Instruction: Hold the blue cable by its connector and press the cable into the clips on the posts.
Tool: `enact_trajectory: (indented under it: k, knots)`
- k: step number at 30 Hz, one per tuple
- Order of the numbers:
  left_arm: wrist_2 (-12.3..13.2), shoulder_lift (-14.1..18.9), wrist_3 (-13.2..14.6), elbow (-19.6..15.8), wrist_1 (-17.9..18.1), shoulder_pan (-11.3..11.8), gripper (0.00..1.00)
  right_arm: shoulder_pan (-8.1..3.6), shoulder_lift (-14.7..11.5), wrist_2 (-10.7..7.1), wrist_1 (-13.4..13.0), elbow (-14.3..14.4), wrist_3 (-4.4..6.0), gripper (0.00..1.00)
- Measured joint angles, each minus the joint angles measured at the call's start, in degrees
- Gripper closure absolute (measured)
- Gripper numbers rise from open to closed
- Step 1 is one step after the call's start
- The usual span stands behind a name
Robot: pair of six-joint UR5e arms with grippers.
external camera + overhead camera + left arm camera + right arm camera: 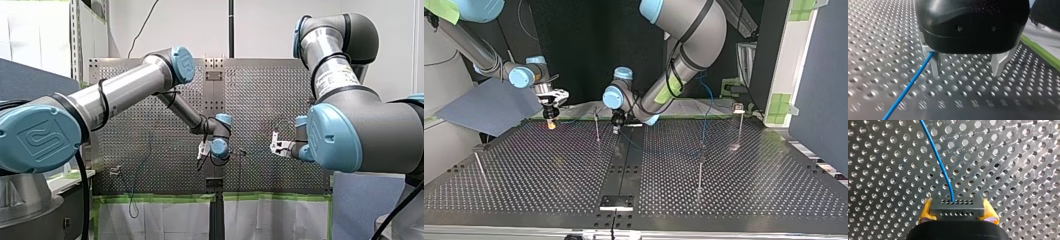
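Right tool [958, 210] clamps dark perforated connector [958, 205] of thin blue cable [939, 160]. Left tool [966, 72] open; clipping apparently remains.

Setting: robotics laboratory test cell, as I see it from my remote station.
- Upright perforated board: metal, drilled all over in a regular grid.
- Thin metal posts [700, 167] sticking out level from it.
- Two industrial arms at its sides: my left arm [125, 87] and my right arm [350, 125].
- Green tape [160, 198] along the board's edge.
- Blue partition panel [819, 75].
- Plain white wall [270, 25] behind.
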Motion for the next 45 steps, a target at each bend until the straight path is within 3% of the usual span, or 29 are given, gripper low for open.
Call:
enact_trajectory:
  k: [9, 19, 30, 45]
  knots:
    - [2.2, 3.5, -2.3, -1.7, -4.2, -1.2, 0.0, -0.15, 0.0, -0.07, 0.9, 0.0, 0.09, 1.0]
    - [2.8, 8.1, -2.7, -6.9, -2.2, -2.9, 0.0, -0.18, 0.0, -0.93, 1.3, 0.0, 0.09, 1.0]
    - [1.6, 8.5, -2.7, -12.5, -0.4, -6.6, 0.0, -0.25, 0.0, -1.56, 1.6, 0.0, 0.68, 1.0]
    - [1.9, 8.5, -5.7, -13.0, 2.9, -7.7, 0.0, -0.27, 0.1, -2.21, 1.6, 0.0, 0.75, 1.0]
